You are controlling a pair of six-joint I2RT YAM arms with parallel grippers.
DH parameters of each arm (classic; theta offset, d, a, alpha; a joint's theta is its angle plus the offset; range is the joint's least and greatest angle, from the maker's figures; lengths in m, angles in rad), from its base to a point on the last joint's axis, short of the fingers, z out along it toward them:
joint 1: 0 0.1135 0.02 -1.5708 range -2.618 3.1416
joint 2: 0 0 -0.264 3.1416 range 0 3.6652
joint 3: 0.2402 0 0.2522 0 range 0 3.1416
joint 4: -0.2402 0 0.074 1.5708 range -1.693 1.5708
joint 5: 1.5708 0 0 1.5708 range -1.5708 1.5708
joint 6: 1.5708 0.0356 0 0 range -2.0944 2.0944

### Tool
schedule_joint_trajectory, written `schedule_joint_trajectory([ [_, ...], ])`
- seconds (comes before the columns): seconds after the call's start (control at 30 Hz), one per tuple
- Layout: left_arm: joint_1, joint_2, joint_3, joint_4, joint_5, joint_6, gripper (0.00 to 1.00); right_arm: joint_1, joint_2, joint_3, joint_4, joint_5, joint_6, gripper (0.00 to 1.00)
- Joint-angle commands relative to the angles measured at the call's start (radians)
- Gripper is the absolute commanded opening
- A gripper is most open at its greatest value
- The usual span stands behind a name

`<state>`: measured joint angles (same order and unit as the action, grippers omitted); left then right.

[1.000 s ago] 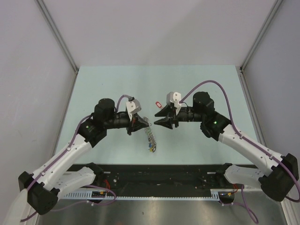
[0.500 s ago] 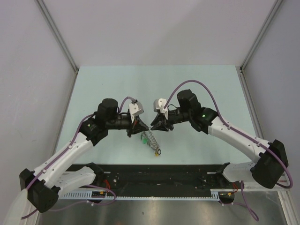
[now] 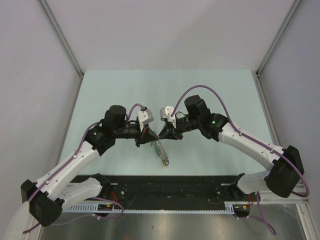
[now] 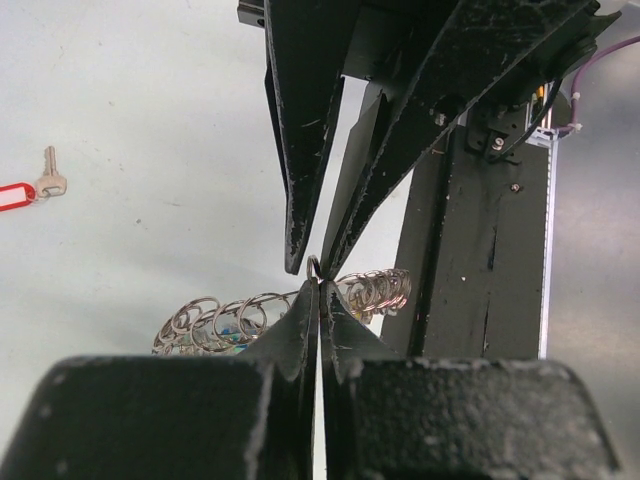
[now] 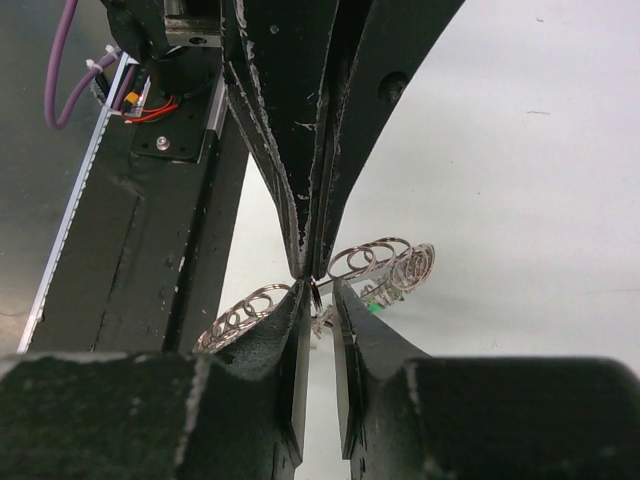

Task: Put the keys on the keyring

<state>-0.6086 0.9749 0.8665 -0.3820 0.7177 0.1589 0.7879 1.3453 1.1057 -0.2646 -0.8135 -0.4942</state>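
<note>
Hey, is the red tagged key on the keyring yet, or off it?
Off. In the left wrist view the red-tagged key lies alone on the table, apart from the keyring pinched in the left claw.

The key [image 4: 48,183] is silver with a red tag [image 4: 14,196], the keyring [image 4: 215,322] grey, the table [image 3: 100,90] pale mint.

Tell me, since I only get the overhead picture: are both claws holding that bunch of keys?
Observer: The left gripper is. Its own camera shows its jaws pinched shut on the keyring.
Operator: And the right one?
Observer: The right gripper straddles the ring's wire, but its camera shows a slim gap between the fingers.
Operator: Where's the key that goes on?
Observer: The red-tagged key lies loose on the table, apart from the ring. It doesn't show overhead.
</note>
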Motion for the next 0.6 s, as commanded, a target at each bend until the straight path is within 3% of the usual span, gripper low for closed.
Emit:
schedule_joint_trajectory([
  [0.0,-0.006,-0.013,0.054,0.046,0.052,0.013,0.00,0.019,0.012,0.046,-0.002,-0.006,-0.020,0.18],
  [0.23,-0.006,-0.015,0.052,0.051,0.055,0.008,0.00,0.028,0.018,0.052,-0.024,0.005,-0.030,0.18],
  [0.33,-0.006,-0.021,0.049,0.057,0.052,0.004,0.00,0.030,0.020,0.054,-0.027,0.014,-0.032,0.09],
  [0.37,-0.006,-0.021,0.046,0.058,0.052,0.001,0.00,0.030,0.017,0.054,-0.027,0.014,-0.030,0.01],
  [0.53,-0.006,-0.056,0.031,0.095,0.019,-0.018,0.00,0.027,-0.003,0.054,-0.007,0.036,-0.001,0.00],
  [0.57,-0.006,-0.070,0.014,0.127,-0.003,-0.022,0.06,0.025,-0.009,0.052,0.008,0.043,0.011,0.00],
])
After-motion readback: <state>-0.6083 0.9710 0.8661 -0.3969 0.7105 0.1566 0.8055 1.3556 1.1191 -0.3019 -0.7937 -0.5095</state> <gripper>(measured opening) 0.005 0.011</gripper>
